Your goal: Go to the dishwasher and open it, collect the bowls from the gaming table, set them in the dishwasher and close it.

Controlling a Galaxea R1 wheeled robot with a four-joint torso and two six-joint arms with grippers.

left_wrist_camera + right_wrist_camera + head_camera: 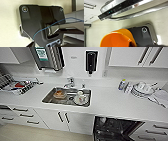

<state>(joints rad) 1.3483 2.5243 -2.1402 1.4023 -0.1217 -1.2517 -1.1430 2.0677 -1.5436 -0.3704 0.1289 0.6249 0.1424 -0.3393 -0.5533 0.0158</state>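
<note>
Orange bowl [117, 38] at my right wrist, looks rigid, glossy, light, likely slippery: I'd pinch the rim | whether the right gripper actually holds it, I can't tell; left likewise unclear | dishwasher [113, 129] open under the counter [110, 103], lower right.

Bright even light, soft blur, edges bowed

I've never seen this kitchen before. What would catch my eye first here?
Probably the steel sink sunk into the white counter, with an orange-brown bowl and white cups in it. Below the counter to the right, the dishwasher stands open, dark inside. In the right wrist view a bright orange bowl looms close, under the dishwasher's open door edge.
</note>
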